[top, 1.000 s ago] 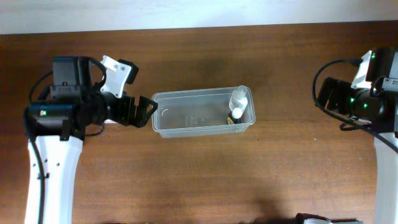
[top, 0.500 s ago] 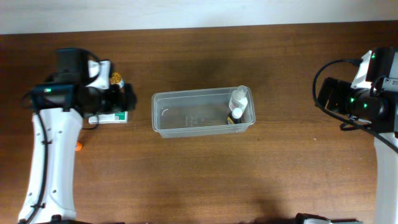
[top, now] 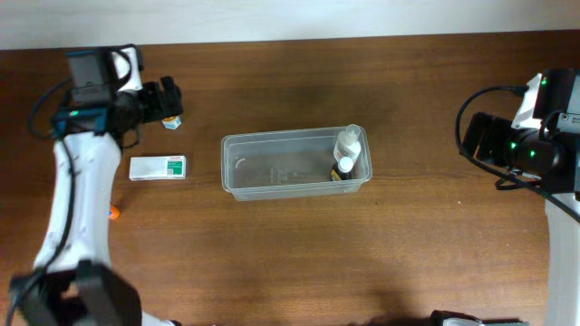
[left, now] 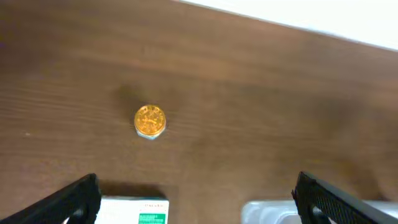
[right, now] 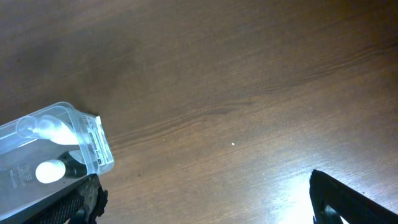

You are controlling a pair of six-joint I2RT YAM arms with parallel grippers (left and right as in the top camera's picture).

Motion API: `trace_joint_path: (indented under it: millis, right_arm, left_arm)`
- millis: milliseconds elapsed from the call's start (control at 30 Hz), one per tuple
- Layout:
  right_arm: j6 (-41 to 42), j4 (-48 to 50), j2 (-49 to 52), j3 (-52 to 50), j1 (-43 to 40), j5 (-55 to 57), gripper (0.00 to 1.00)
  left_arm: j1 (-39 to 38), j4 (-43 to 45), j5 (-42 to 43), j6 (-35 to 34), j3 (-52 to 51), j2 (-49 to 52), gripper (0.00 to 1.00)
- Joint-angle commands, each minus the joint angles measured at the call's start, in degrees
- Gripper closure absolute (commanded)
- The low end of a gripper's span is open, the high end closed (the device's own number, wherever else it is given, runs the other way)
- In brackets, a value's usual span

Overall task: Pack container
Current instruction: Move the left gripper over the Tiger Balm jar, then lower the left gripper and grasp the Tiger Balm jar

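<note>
The container [top: 272, 172] is clear, glossy plastic, the table [top: 408, 254] smooth grained wood, the box [top: 158, 167] matt card.

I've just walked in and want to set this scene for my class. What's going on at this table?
Two robot arms are packing a clear container. Two small bottles already sit at its right end. The left claw, open and empty, hovers by a small gold-topped item. A white and green box lies nearby, outside the container. The right claw is open and empty, off to the container's right.
</note>
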Motion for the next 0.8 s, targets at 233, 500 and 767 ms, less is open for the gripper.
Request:
trace_joint_path:
  millis: [233,500,767]
  right_arm:
    - [0.7,0.0,0.0,1.0,-0.4,-0.1,0.01]
    - [0.7,0.0,0.0,1.0,-0.4,-0.1,0.02]
    - [0.7,0.0,0.0,1.0,-0.4,-0.1,0.02]
  left_arm:
    - [-1.7,8.9,-5.0,0.6,0.3,12.4,0.01]
    - [-1.7,13.6,-8.1,3.4,0.3,19.1,0.01]
    - [-1.7,16.4,-10.0,3.6,0.3,24.7,0.01]
